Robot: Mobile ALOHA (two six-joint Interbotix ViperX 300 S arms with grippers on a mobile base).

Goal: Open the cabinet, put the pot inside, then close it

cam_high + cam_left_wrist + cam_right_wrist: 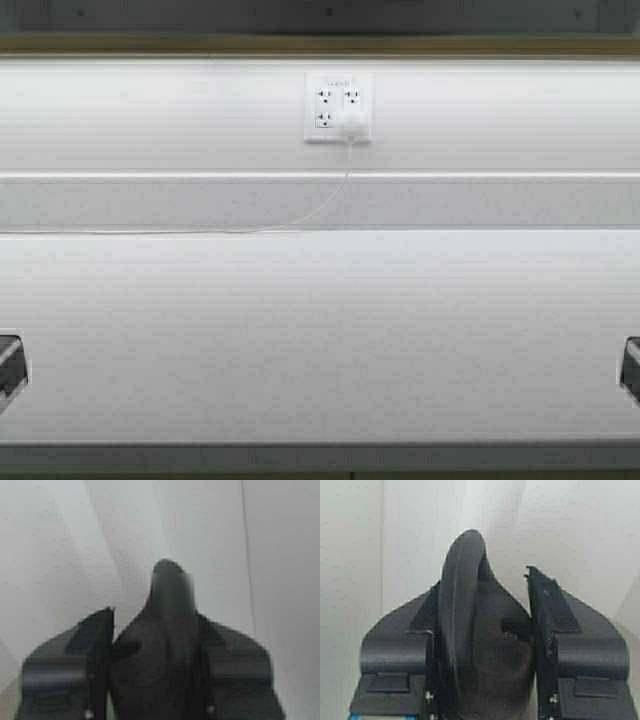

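high: wall outlet [338,108] | wrists: left gripper [150,630], right gripper [490,630] each clamp pot handles

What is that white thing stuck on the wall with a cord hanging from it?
Look at the white backsplash wall above the countertop. Near its upper middle sits a white outlet plate. The plug fills its lower right socket, the only one trailing a thin white cord.

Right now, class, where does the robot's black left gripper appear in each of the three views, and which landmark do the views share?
High view: the black left gripper is out of view.
Left wrist view: it fills the lower middle, close up.
Right wrist view: not in it; that one is the right gripper.
Shared landmark: the white countertop, seemingly the pale ground behind each gripper.
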